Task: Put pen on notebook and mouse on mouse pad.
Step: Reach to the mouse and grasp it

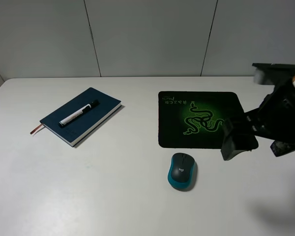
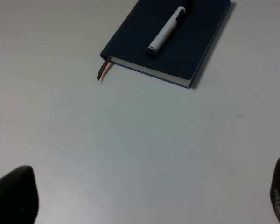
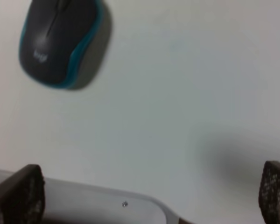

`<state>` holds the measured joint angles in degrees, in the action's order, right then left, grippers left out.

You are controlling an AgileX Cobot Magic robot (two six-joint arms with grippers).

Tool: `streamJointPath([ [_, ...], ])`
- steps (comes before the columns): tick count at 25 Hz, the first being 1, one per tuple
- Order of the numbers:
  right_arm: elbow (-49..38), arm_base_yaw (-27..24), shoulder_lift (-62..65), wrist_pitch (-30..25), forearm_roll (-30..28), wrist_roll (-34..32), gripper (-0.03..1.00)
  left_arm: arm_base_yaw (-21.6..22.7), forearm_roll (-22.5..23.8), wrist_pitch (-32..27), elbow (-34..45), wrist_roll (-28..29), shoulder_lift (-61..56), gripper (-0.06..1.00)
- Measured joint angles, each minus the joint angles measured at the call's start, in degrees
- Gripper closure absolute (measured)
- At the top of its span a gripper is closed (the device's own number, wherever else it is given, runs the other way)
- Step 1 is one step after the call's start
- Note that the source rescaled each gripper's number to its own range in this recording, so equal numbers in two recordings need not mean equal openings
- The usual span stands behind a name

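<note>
Table (image 1: 113, 196): white, flat, carrying every item listed below.

Mouse pad (image 1: 199, 119): black rectangle, lying flat on the right half of the table with its long axis running left to right. The green snake emblem is showing in the middle, and green lettering is running along the far edge near the left corner.

Notebook (image 1: 91, 123): dark blue, closed, lying flat on the left half of the table, well apart from the mouse pad. Its long axis is running diagonally from near left to far right. In the left wrist view (image 2: 196, 42) its white page edges are showing.

Right gripper (image 1: 260, 146): hanging over the near right corner of the mouse pad, where one dark finger is overlapping the pad's corner. I cannot tell whether it is touching. In the right wrist view (image 3: 147, 193) the jaws are standing wide apart, holding nothing.

Left gripper (image 2: 147, 196): hovering over bare table near the notebook, with its jaws standing wide apart and gripping nothing.

Mouse (image 1: 182, 170): sitting on the bare table just in front of the pad's near edge, not touching it. Its long axis is running near to far, button end pointing toward the pad.

Pen (image 1: 78, 113): lying on the notebook's cover along its long axis, black cap pointing far right.

Ribbon (image 2: 102, 70): reddish-brown, trailing from the notebook's near left corner onto the table
</note>
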<state>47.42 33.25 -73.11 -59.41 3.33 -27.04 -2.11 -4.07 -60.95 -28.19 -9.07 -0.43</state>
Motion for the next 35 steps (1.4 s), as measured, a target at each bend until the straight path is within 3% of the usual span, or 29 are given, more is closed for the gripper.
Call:
streamJointPath([
  [8,1.4,9.0,-8.1,5.2,0.2,-7.5,-0.03,0.0,0.0,0.0,0.0,0.0,0.0,-0.06],
  [14,4.0,9.3,-13.8,6.3,-0.8,-9.5,-0.03,0.0,0.0,0.0,0.0,0.0,0.0,-0.06],
  [35,4.3,9.3,-27.0,20.1,-1.3,-13.2,-0.03,0.0,0.1,-0.1,0.0,0.0,0.0,-0.06],
])
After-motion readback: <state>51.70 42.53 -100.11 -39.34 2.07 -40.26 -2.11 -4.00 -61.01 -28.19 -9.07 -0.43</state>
